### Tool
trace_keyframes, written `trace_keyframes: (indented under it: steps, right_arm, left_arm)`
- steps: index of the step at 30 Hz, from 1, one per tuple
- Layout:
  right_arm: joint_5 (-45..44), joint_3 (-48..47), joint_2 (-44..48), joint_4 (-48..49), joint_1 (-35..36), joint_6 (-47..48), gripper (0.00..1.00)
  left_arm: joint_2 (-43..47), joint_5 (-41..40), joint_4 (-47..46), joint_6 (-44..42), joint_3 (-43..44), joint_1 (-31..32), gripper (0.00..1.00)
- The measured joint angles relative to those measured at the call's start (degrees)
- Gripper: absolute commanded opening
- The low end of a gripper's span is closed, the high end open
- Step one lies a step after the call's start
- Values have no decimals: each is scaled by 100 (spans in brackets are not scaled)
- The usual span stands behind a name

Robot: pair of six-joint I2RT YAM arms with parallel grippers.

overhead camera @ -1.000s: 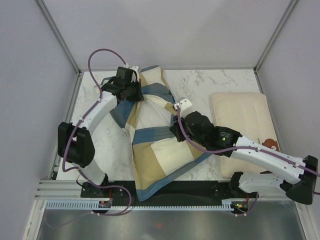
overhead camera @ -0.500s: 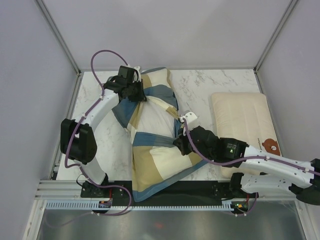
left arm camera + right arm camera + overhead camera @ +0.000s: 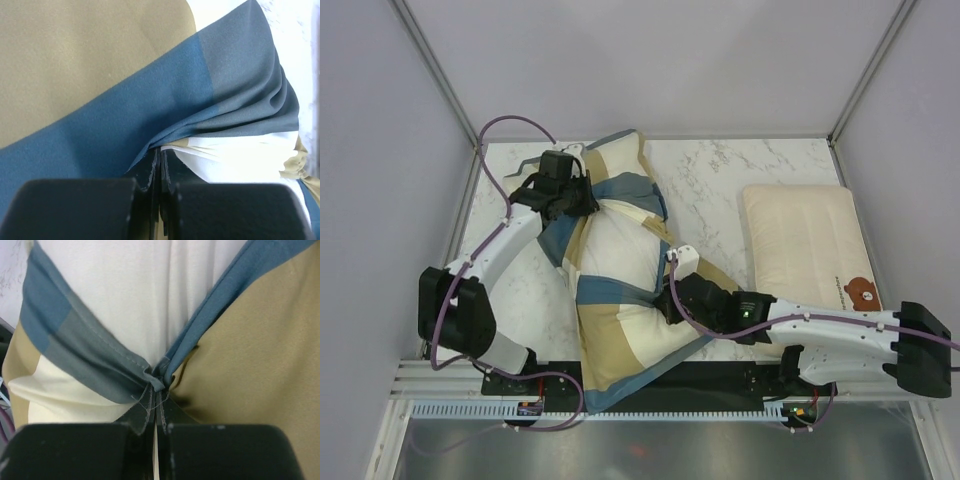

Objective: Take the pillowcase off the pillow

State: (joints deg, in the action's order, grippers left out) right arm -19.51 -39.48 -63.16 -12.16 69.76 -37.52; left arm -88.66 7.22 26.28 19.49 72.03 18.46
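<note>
On marble table point(image 3: 720, 175), left tool point(image 3: 160, 156) clamps pillowcase point(image 3: 620, 335) far end; right tool point(image 3: 158, 390) clamps middle fold.

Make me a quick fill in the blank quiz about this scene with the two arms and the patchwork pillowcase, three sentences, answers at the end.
1. The left gripper and the right gripper are both ____ on the pillowcase.
2. Between the pillowcase's parted edges, a plain off-white ____ shows.
3. The flat cream cushion beside the right arm carries a brown ____ print.

Missing words: shut; pillow; bear.
</note>
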Motion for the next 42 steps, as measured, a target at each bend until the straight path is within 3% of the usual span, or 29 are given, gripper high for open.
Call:
trace_keyframes:
  steps: [11,12,13,15,16,22,29,34,42]
  right_arm:
    - [592,-26,-1364,1777,-1300,223,0]
    - [595,-74,-1451,1851,-1355,291,0]
    - [595,-109,-1515,1910,-1386,339,0]
    - [597,-205,-1650,2000,-1427,442,0]
    - [601,-245,-1705,2039,-1436,479,0]
    - [658,-291,-1805,2218,-1453,544,0]
    - [817,-260,-1757,2282,-1482,538,0]
    - [850,-216,-1692,2291,-1486,538,0]
    - [872,-173,-1639,2304,-1488,538,0]
  left_arm:
    - [1711,-855,-385,-2,-1552,-249,3]
    - [1880,-890,-372,-13,-1628,-199,11]
    - [2004,-898,-339,-33,-1670,-140,29]
    - [2312,-973,-229,-162,-1722,153,45]
    - [2463,-994,-197,-219,-1727,350,61]
    - [3292,-1099,-162,-490,-1727,1576,81]
    - [2973,-1130,-234,-874,-1727,1991,82]
    - [2774,-1215,-387,-1108,-1738,2712,83]
    - [2828,-2555,-590,-1600,-1458,3344,83]
